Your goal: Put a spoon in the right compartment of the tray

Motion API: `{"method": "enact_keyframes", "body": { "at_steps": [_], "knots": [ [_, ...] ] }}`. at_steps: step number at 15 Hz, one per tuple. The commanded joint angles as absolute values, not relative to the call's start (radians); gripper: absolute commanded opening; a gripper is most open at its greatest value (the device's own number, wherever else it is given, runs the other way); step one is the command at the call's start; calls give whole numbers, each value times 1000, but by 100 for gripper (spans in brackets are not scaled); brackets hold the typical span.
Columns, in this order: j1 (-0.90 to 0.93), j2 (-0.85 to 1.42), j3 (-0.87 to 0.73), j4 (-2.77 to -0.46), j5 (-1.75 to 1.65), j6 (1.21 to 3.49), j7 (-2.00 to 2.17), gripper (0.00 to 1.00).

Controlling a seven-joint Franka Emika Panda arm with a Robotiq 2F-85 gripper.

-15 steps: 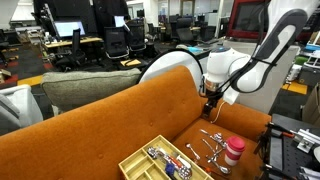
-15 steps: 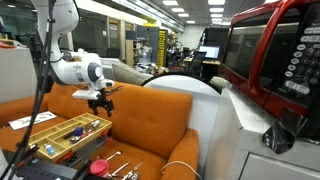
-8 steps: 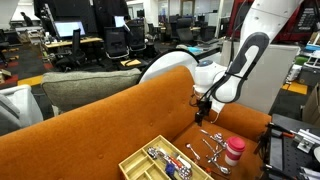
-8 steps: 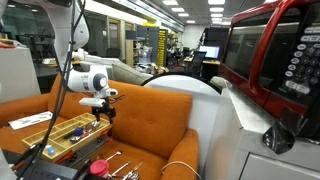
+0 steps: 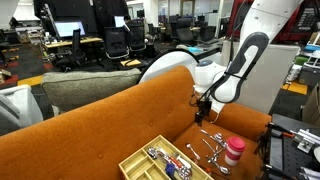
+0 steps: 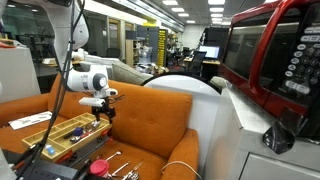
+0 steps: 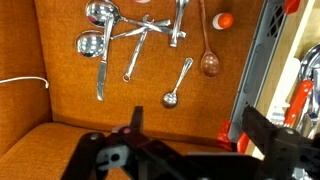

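The pale yellow wooden tray [image 5: 140, 162] lies at the edge of the orange sofa seat with cutlery in its compartments; it also shows in the other exterior view [image 6: 52, 133]. Several loose spoons [image 5: 211, 148] lie on the seat between the tray and a red-and-white cup [image 5: 233, 152]. In the wrist view a small metal spoon [image 7: 178, 83], a brown spoon [image 7: 208, 52] and larger spoons [image 7: 91, 44] lie below me. My gripper [image 5: 203, 113] [image 6: 99, 110] [image 7: 192, 125] hangs open and empty above the spoons, touching nothing. The tray is partly in the wrist view.
The sofa backrest [image 5: 110, 110] rises close behind the gripper. A white cable [image 7: 22, 82] lies over the sofa's armrest. A grey rail [image 7: 256, 60] and red clamp [image 7: 234, 130] border the seat edge. A red microwave [image 6: 275, 60] stands nearby.
Over the last second the arm swung more upright and the gripper dropped a little lower over the spoons. It is still moving slowly. The jaws stayed open.
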State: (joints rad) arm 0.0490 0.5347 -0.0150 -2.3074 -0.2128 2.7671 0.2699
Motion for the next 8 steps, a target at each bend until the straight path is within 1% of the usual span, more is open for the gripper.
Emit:
{"method": "enact_keyframes", "body": {
  "at_steps": [1, 4, 8],
  "knots": [
    [49, 585, -1, -2283, -129, 2825, 203, 100],
    [17, 669, 49, -2251, -33, 2920, 157, 100],
    [-38, 831, 117, -2153, 47, 2973, 92, 100]
  ]
}}
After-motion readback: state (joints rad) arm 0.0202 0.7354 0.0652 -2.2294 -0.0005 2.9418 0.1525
